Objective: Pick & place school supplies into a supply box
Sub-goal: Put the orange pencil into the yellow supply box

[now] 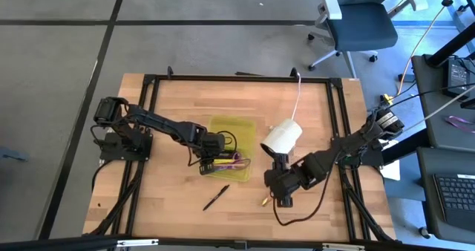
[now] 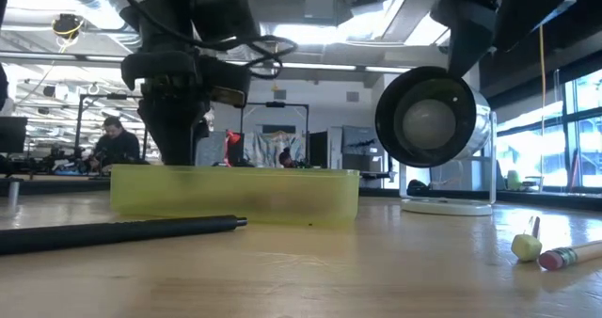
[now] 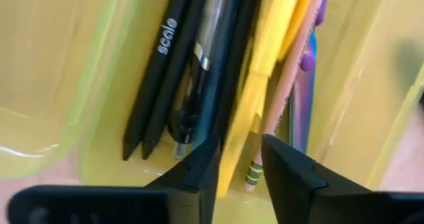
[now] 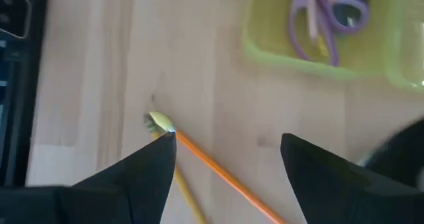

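Note:
The yellow-green supply box [image 1: 231,148] lies on the table. Inside it are black pens [image 3: 165,85], a yellow marker [image 3: 268,58], an orange pencil [image 3: 281,98] and purple-handled scissors [image 4: 324,12]. My left gripper [image 3: 238,159] is open and reaches down into the box's near end [image 1: 211,162], one finger on each side of the yellow marker. My right gripper [image 4: 228,159] is open and hovers above an orange pencil [image 4: 218,171] and a yellow pencil [image 4: 184,194] on the table [image 1: 264,201]. A black pen [image 1: 216,197] lies on the table near the box. My left gripper comes from above into the box, and its fingers [image 3: 202,168] stand on either side of the yellow marker's near end [image 3: 238,141]. I cannot tell whether they touch it.
A white cylinder [image 1: 282,136] on a white cord [image 1: 297,99] lies right of the box, close behind my right arm. A black metal frame [image 1: 338,132] runs along the table's edges. A person [image 2: 115,141] sits far back in the room.

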You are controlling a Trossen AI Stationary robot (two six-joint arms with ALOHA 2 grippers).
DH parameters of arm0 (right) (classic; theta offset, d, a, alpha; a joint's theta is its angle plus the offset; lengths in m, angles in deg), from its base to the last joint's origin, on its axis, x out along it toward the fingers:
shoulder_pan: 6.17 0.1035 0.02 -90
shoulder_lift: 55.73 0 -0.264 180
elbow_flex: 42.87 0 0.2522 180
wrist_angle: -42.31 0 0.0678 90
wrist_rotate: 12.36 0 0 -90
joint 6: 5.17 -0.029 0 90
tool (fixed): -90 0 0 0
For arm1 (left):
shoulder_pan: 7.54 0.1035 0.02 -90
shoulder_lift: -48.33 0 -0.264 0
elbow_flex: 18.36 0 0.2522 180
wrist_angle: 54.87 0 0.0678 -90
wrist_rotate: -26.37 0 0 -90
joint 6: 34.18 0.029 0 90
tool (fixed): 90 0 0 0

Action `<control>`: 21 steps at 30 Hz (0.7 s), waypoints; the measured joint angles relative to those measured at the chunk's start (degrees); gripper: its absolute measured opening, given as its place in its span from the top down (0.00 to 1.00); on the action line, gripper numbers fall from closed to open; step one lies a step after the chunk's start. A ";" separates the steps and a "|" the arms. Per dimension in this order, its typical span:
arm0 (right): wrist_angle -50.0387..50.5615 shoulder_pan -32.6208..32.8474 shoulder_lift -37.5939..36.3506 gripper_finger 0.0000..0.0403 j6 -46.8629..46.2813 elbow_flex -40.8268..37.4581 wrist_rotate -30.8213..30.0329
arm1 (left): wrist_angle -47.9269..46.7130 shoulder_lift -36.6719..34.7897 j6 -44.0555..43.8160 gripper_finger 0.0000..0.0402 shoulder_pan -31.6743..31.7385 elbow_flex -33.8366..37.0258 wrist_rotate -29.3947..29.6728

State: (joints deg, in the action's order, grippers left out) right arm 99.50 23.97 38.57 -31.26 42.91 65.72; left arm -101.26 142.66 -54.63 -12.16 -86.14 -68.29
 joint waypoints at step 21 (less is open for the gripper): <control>-14.62 0.85 9.61 0.32 23.84 -5.85 4.22 | 2.04 -8.95 -6.91 0.64 -8.47 -2.56 5.42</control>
State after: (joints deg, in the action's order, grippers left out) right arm 84.89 24.81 48.18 -7.42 37.07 69.94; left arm -99.22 133.70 -61.54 -20.63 -88.70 -62.86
